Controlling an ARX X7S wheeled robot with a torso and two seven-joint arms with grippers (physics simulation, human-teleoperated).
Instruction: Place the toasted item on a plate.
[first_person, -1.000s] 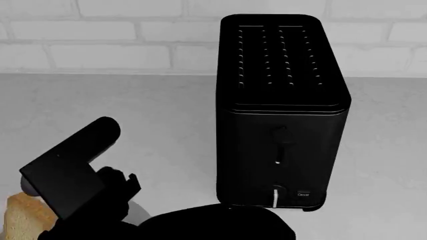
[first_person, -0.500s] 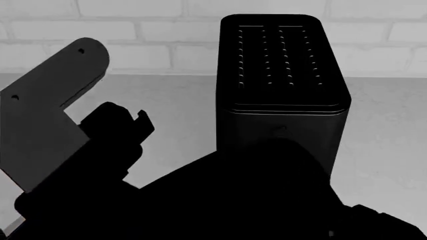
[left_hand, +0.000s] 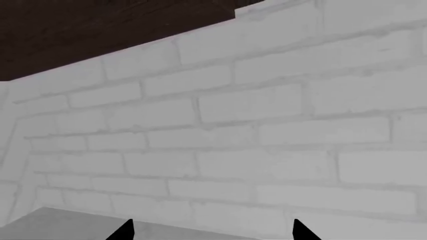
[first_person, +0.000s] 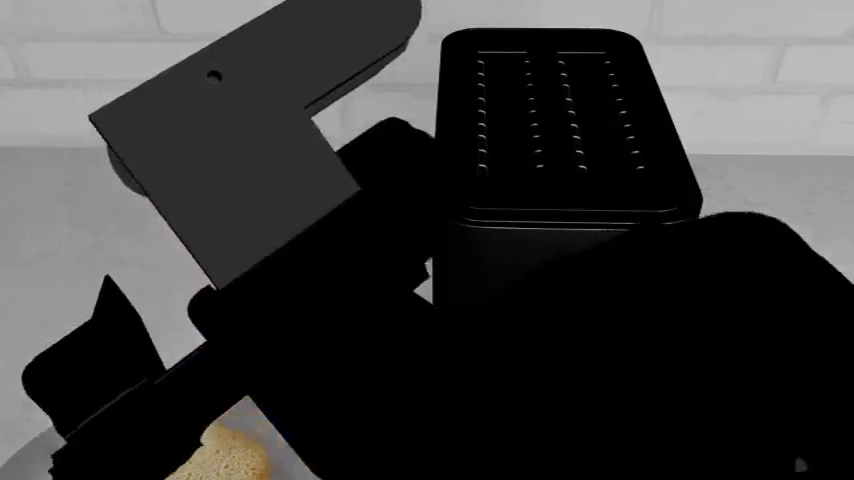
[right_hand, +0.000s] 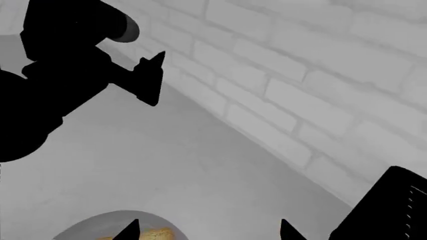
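The toasted item (right_hand: 157, 234), a golden-brown slice, lies on the light-grey plate (right_hand: 93, 224) at the counter's near left; the head view shows the toast (first_person: 230, 460) and a bit of the plate (first_person: 256, 428) under my arms. My right gripper (right_hand: 208, 232) hangs open to the right of the plate, with nothing between its fingertips (right_hand: 130, 231). My left gripper (left_hand: 215, 232) is open and empty, raised and facing the brick wall; the right wrist view shows it (right_hand: 153, 77) high above the counter. The left arm's grey link (first_person: 240, 130) fills the upper left of the head view.
A tall black toaster (first_person: 561, 120) stands at the back right against the white brick wall (left_hand: 267, 125), its corner (right_hand: 393, 210) close to my right gripper. A dark cabinet (left_hand: 100, 30) hangs above the wall. My arms hide most of the near counter.
The left arm has swung up and toward the wall, away from the plate. The right arm has risen into the lower right of the head view. The toast now lies further right, on the plate.
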